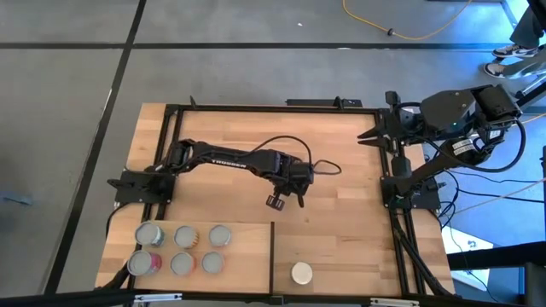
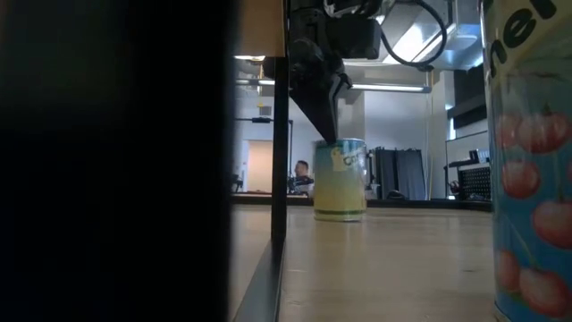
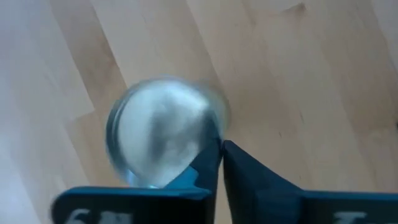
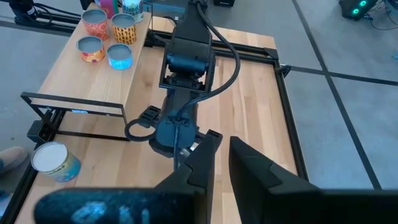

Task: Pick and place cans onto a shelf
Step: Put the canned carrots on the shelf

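Pick step, mid-surface (image 1: pixel 341 222): left pincer (image 3: pixel 222 146) pinched nearly shut just beside a silver-topped can (image 3: pixel 163 130), not around it. Needs opening and recentring before any lift to shelf (image 1: pixel 252 256). Right pincer (image 1: pixel 375 136) parked, slightly parted, at the edge.

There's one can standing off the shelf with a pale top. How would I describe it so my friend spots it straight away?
Start at the big wood-plank tabletop and find the raised shelf at one corner, holding six cans in two rows. Just past the shelf's black edge, down on the tabletop itself, stands the lone can. Its top is creamy white, while the shelf cans' tops are silver-grey.
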